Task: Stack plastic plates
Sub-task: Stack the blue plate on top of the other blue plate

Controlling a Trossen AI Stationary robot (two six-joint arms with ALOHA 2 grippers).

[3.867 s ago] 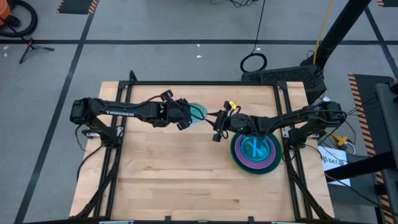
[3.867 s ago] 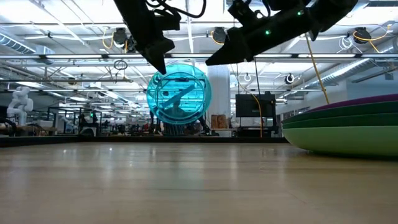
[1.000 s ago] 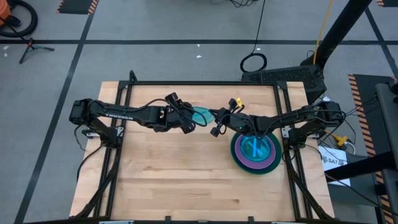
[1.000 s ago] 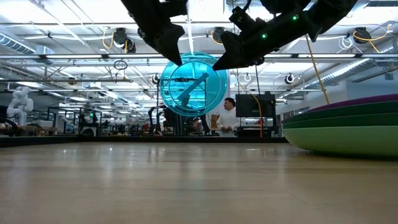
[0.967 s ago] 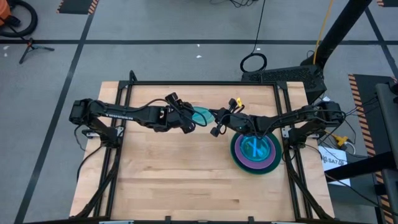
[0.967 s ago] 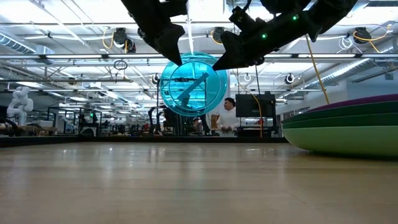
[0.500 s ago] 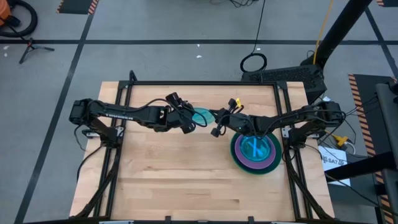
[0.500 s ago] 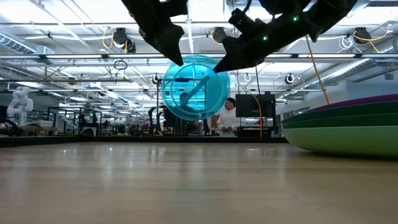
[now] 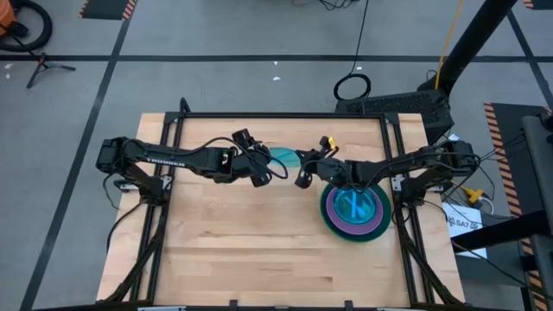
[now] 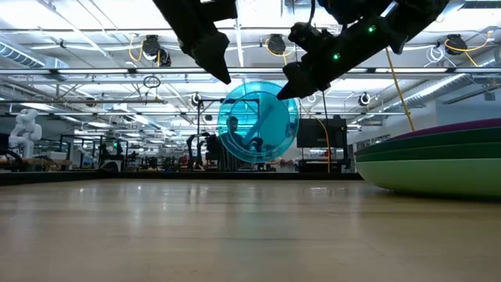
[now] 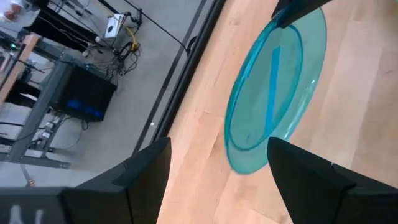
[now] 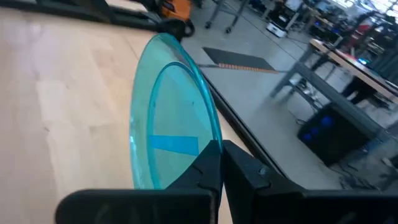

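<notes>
Since a second ago, the cyan plate [image 10: 259,122] has shifted toward the stack [image 9: 354,212]; it hangs upright above the surface [image 9: 259,250]. Right jaws [image 9: 302,164] pinch its rim; left jaws [image 9: 266,169], spread wide, sit just beside it.

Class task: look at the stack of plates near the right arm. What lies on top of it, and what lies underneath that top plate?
A cyan-blue plate tops the stack. Under it show a purple plate's rim and, lowest, a dark green plate's rim. The low view shows more green layers below; any smaller plates between are covered.
</notes>
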